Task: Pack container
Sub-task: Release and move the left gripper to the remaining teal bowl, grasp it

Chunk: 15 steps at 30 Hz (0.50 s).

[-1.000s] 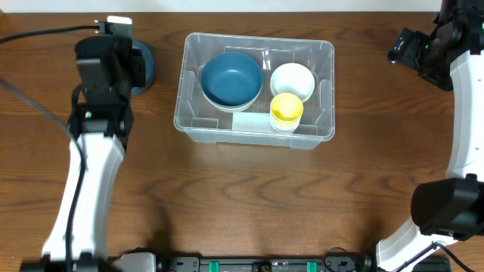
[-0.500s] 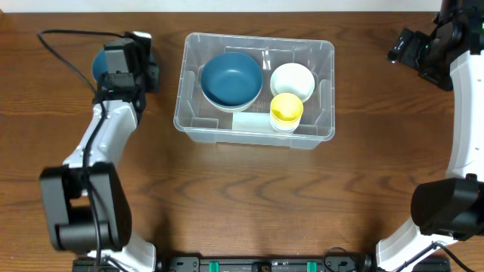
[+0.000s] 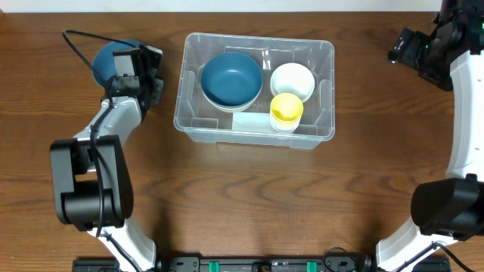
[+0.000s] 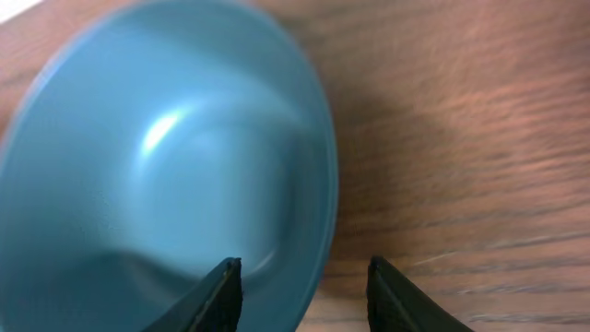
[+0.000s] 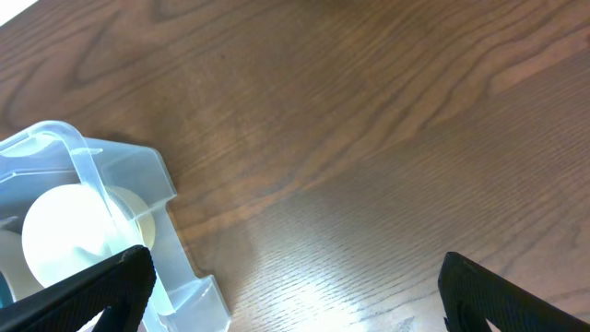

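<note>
The container (image 3: 327, 51), a clear plastic bin, sits at mid-table holding a blue bowl (image 3: 231, 79), a white bowl (image 3: 292, 79) and a yellow cup (image 3: 286, 108). A second blue bowl (image 3: 110, 62) stands on the table to its left. My left gripper (image 3: 147, 72) is at that bowl's right rim. In the left wrist view the loose bowl (image 4: 166, 166) fills the left half of the frame; the left gripper (image 4: 300, 288) is open, one finger inside the bowl, the other outside over the wood. My right gripper (image 5: 300, 304) hangs wide open and empty, right of the container's corner (image 5: 111, 175).
The brown wooden table (image 3: 242, 196) runs bare in front of the container. A black cable (image 3: 76, 38) loops by the left arm at the far left. The right arm (image 3: 461, 98) stands along the right edge.
My left arm has swung round and down; its gripper has gone from over the loose blue bowl to straddling its right rim. The right arm has not moved.
</note>
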Each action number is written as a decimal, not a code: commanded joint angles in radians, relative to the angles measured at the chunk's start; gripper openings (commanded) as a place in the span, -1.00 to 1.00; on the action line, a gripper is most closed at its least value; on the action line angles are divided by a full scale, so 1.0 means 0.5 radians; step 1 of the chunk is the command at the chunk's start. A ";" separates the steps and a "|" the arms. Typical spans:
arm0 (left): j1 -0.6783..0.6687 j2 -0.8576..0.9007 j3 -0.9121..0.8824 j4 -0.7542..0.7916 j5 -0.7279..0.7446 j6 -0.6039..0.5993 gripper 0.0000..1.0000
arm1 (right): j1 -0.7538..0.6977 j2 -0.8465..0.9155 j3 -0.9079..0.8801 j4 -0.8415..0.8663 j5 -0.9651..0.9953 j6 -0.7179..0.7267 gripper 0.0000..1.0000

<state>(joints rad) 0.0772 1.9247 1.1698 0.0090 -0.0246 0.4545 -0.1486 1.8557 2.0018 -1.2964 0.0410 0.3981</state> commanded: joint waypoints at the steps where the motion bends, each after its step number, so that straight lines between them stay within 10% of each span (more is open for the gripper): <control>1: 0.044 0.084 -0.003 0.026 0.021 0.048 -0.11 | -0.002 -0.031 0.024 0.001 0.015 -0.005 0.98; 4: 0.063 0.117 -0.002 0.056 0.021 0.047 -0.14 | -0.002 -0.031 0.024 0.001 0.015 -0.005 0.98; 8: 0.072 0.129 -0.002 0.063 0.020 0.047 -0.77 | -0.002 -0.031 0.024 0.001 0.015 -0.005 0.99; 15: 0.071 0.096 -0.002 0.067 -0.023 -0.082 -0.88 | -0.002 -0.031 0.024 0.001 0.015 -0.005 0.98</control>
<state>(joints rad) 0.1085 1.9770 1.1694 0.0406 -0.0185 0.4641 -0.1486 1.8557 2.0018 -1.2961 0.0410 0.3977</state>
